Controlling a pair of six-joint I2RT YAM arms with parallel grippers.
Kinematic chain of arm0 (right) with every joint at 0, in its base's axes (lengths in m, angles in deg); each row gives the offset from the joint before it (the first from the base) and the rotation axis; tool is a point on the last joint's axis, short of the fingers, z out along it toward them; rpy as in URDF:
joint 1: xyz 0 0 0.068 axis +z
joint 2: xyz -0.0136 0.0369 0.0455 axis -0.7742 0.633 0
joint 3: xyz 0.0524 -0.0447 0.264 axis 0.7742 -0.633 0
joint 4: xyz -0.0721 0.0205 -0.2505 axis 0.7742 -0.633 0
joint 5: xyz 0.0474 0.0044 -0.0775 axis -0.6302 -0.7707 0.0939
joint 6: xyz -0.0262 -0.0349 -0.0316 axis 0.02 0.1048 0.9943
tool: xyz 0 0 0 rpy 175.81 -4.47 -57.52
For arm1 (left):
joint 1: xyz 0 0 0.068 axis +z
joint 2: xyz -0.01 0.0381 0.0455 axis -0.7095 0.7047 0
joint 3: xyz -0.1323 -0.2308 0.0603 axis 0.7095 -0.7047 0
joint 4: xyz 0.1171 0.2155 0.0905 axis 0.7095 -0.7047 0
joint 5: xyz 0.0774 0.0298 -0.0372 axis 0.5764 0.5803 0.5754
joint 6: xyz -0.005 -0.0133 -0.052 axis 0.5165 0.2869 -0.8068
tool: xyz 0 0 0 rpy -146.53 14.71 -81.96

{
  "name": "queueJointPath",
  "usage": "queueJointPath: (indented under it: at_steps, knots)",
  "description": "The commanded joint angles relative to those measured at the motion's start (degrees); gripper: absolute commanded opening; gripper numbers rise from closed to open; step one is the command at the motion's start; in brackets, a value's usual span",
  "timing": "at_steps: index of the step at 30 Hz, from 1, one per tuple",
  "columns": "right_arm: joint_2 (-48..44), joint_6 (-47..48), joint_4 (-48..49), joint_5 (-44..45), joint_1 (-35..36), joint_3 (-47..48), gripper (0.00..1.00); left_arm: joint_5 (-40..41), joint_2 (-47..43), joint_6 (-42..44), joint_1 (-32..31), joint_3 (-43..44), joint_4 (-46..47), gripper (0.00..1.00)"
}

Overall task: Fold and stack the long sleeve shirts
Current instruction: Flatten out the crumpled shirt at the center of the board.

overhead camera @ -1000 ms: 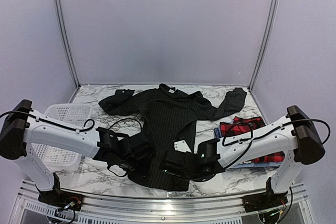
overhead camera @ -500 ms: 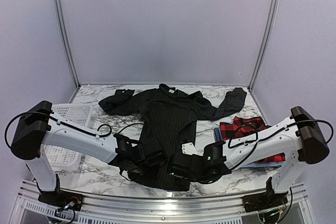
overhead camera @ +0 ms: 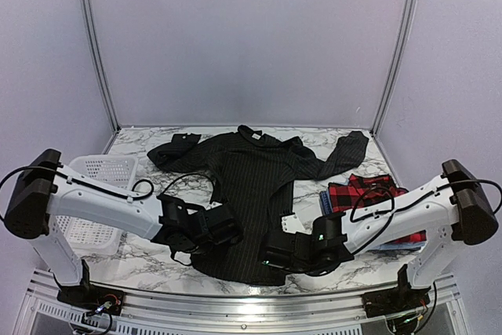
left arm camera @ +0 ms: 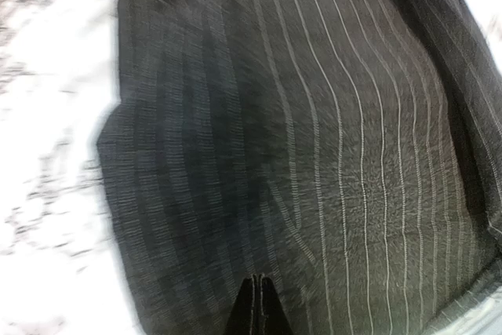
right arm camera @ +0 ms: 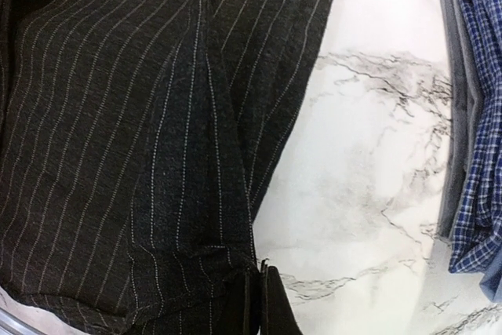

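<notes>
Black shirt (overhead camera: 251, 182) hem clamped, right pincer (right arm camera: 257, 271), marble (right arm camera: 361, 154) beside

No writing, brand, number or sign can be read in any of the three views. The black pinstriped shirt (overhead camera: 255, 186) carries only its fine light stripes, and the marble-patterned table (right arm camera: 369, 154) beside the right jaws shows only grey veining.
</notes>
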Motion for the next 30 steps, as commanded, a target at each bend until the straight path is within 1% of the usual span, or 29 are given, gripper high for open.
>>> queueJointPath:
  at_steps: [1, 5, 7, 8, 13, 20, 26, 30]
  knots:
    - [-3.13, -5.0, -3.95, 2.45, 0.56, -2.14, 0.0, 5.13, -8.52, -3.17, 1.22, -2.74, -6.0, 0.0]
    - [-5.53, -6.83, -5.04, 2.14, 0.52, -4.79, 0.0, 4.68, -16.95, -4.58, 3.29, -7.34, -7.47, 0.0]
    - [-6.57, -7.2, -4.74, 2.12, 0.52, -5.93, 0.0, 2.81, -18.51, -3.45, 3.6, -7.98, -7.26, 0.0]
    - [-6.83, -7.25, -4.54, 2.04, 0.55, -6.21, 0.0, 1.72, -18.03, -2.58, 3.56, -7.55, -7.22, 0.04]
    - [-6.12, -6.94, -4.85, 2.25, 0.55, -5.48, 0.0, -0.05, -10.1, 0.24, 2.27, -2.74, -6.43, 0.17]
    - [-6.2, -6.59, -3.22, 1.36, 0.56, -6.35, 0.0, -2.69, 0.53, 2.59, 1.52, 4.36, -4.44, 0.29]
    - [-6.17, -6.11, -3.32, 1.47, 0.49, -6.29, 0.0, -4.41, 5.59, 2.51, 1.5, 5.03, -2.34, 0.42]
    - [-6.16, -5.53, -3.43, 1.52, 0.3, -6.45, 0.0, -5.72, 7.07, 2.26, 1.41, 4.49, -1.08, 0.47]
